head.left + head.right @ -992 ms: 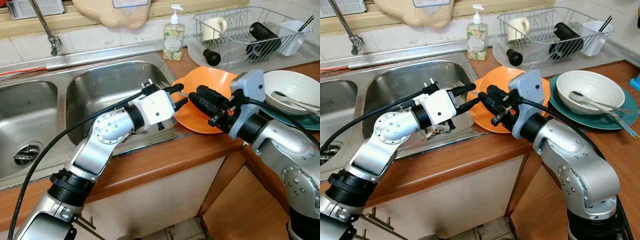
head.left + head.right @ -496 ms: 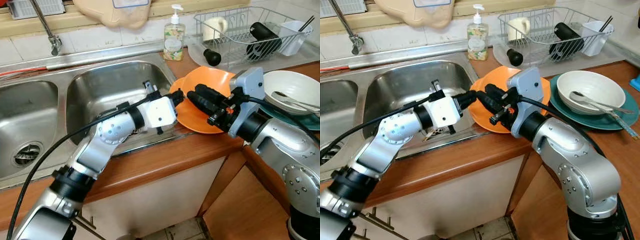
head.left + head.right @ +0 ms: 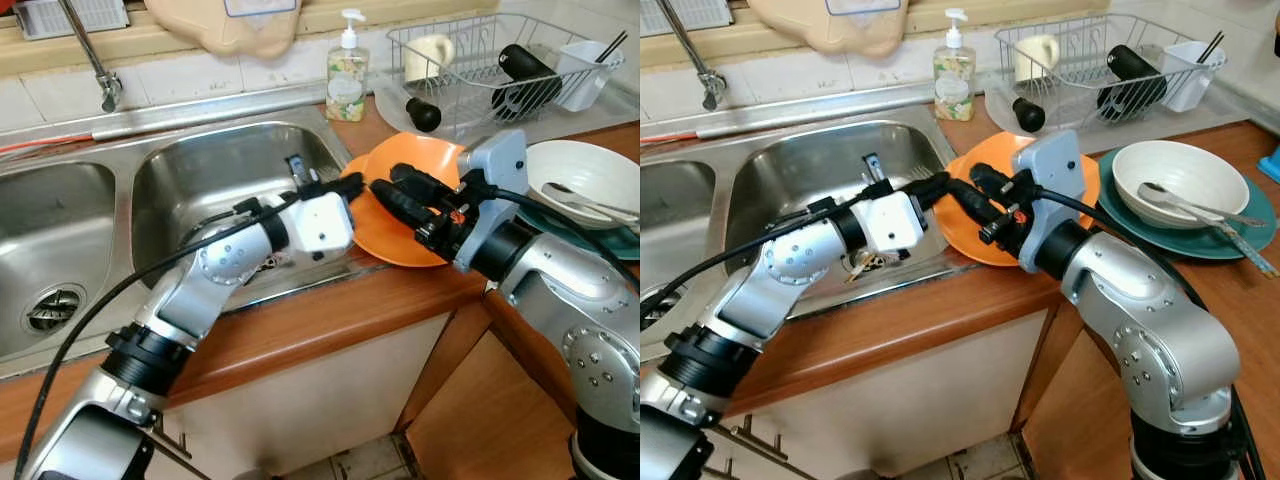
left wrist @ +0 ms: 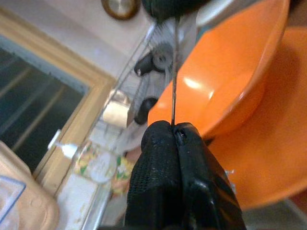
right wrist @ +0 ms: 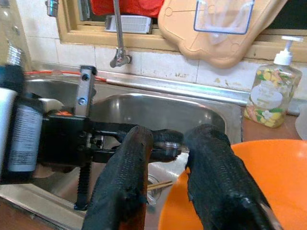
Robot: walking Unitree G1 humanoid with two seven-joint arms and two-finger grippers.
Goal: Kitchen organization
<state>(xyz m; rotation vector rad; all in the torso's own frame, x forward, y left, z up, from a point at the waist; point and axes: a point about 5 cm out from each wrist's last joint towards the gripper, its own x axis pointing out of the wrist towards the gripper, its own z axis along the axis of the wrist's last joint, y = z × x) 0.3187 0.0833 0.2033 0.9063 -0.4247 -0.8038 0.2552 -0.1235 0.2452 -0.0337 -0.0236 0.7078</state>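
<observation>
Little looks tidied yet: mid-frame, the orange plate [image 3: 420, 215] sits on the worktop [image 3: 330, 320] at the sink [image 3: 200, 190] edge, left gripper [image 3: 350, 187] pinched shut at its rim, right gripper [image 3: 385, 190] spread open over it.

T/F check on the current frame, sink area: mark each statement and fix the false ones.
1. The left gripper has its jaws shut on something thin beside the orange plate. True.
2. The right gripper has its jaws shut. False: its two fingers stand apart, open.
3. The soap bottle lies inside the sink basin. False: it stands upright on the ledge behind the sink.
4. A white bowl with a spoon in it sits on a teal plate. True.
5. The dish rack holds the orange plate. False: that plate is on the counter by the sink.
</observation>
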